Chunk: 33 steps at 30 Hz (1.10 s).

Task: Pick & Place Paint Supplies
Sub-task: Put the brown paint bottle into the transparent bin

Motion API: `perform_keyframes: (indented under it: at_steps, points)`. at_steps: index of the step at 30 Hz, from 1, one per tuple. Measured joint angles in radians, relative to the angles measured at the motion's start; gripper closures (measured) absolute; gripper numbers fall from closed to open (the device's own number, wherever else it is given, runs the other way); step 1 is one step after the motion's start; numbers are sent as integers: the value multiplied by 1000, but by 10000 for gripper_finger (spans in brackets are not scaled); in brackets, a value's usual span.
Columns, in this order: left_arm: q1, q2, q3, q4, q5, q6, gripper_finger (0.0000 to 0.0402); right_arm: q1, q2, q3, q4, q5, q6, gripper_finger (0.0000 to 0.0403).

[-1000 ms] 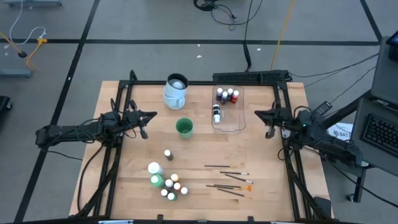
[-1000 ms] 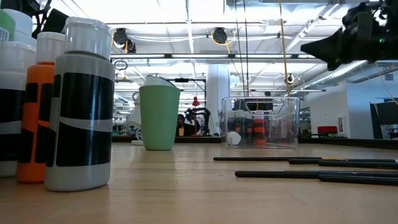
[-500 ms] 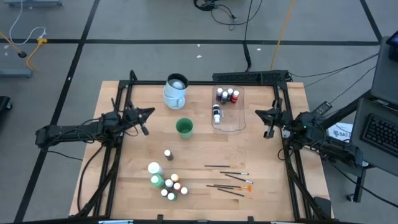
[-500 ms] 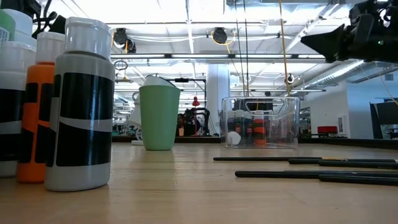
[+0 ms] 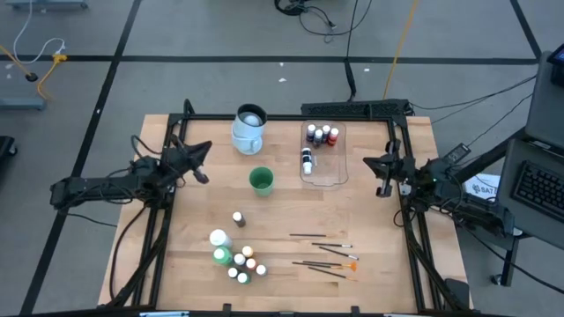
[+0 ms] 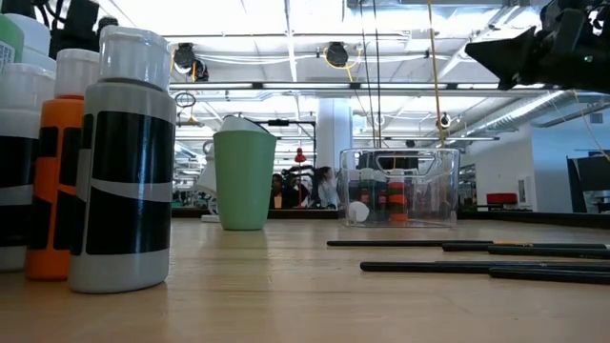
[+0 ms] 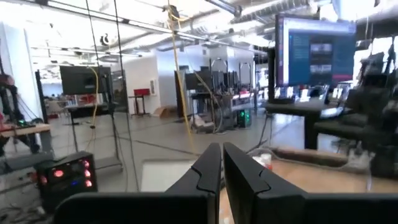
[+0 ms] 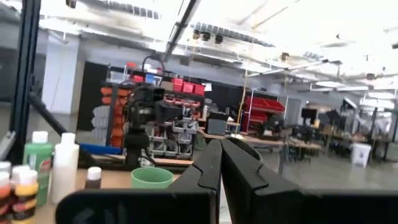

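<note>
A green cup (image 5: pixel 261 180) and jug (image 5: pixel 249 129) stand between both closed, empty grippers, left (image 5: pixel 202 173) and right (image 5: pixel 382 186), while bottles (image 5: pixel 234 256) cluster near brushes (image 5: pixel 324 254); only overhead reveals the tub's (image 5: pixel 334 172) five bottles.

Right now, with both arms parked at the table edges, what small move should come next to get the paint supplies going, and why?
Probably swing the left gripper toward the lone small bottle standing mid-table and open it on the way. Both grippers are shut and empty, the right gripper beside the clear tub, which already holds a few bottles. The lone bottle stands apart from the cluster, so it looks easiest to grasp.
</note>
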Motion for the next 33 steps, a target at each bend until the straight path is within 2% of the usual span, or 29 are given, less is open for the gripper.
perform_keyframes:
  at_steps: [1, 3, 5, 6, 12, 18, 21, 25, 31, 33]
  points:
    - [-3, 10, 30, -7, 18, -43, 378, 0, 0, 0, 5, -1, -8, 399]
    - [-20, 50, 111, -29, 116, -143, 378, 0, 0, 0, 19, 4, -12, 399]
    - [-56, 129, 224, -115, 226, -166, 378, 0, 0, 0, 18, 6, -20, 399]
    - [-78, 178, 289, -181, 234, -171, 378, 0, 0, 0, 13, 5, -25, 399]
    - [-194, 529, 716, -546, 27, -179, 378, 0, 7, 0, 10, 5, -104, 399]
    - [-226, 812, 1164, -1106, 17, -275, 378, 0, 7, 0, 9, 6, -159, 399]
    - [-225, 921, 1332, -1376, 42, -318, 378, 0, 7, 0, 9, 5, -154, 399]
    - [-226, 1015, 1428, -1554, 101, -366, 378, 0, 7, -1, 9, 6, -158, 399]
    - [-225, 1090, 1431, -1643, 113, -418, 378, 0, 7, -1, 10, 6, -126, 399]
    - [-226, 1113, 1431, -1683, 147, -443, 378, 0, 8, -1, 9, 5, -124, 399]
